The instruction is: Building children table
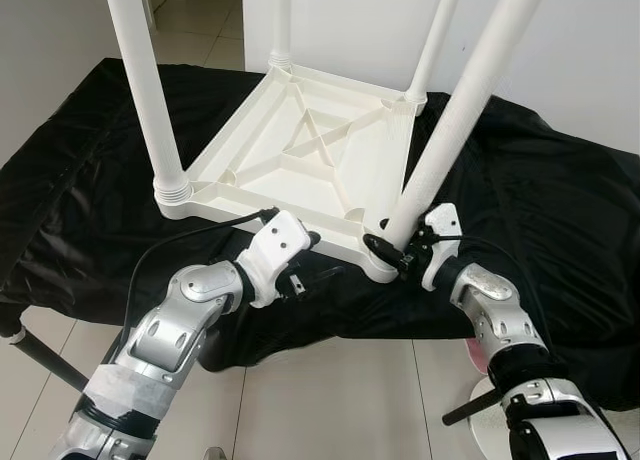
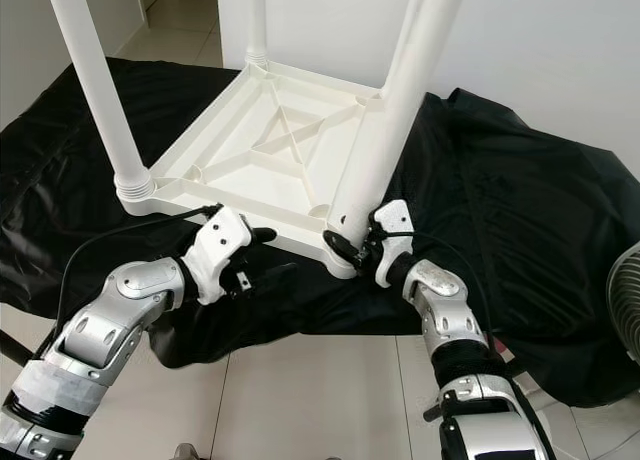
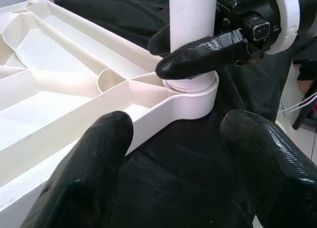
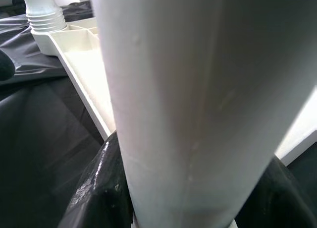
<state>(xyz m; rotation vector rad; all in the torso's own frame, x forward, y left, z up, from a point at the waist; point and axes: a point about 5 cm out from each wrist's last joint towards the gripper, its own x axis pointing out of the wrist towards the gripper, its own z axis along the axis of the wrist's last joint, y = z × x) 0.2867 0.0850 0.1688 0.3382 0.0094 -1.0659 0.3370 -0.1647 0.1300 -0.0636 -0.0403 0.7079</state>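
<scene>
Left eye view: tabletop (image 1: 300, 150) upside down on black cloth (image 1: 90, 180), four legs up.
Near-right leg (image 1: 455, 110): in its corner socket, leaning right.
Right gripper (image 1: 392, 250): fingers clamped round that leg's base, just above the socket.
Left gripper (image 1: 310, 242): fingers spread, holding nothing, at the tabletop's near edge.
Floor (image 1: 330, 400): pale tiles.

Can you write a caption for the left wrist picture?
Right gripper clamps a white table leg at its corner socket; left gripper waits open.
</scene>
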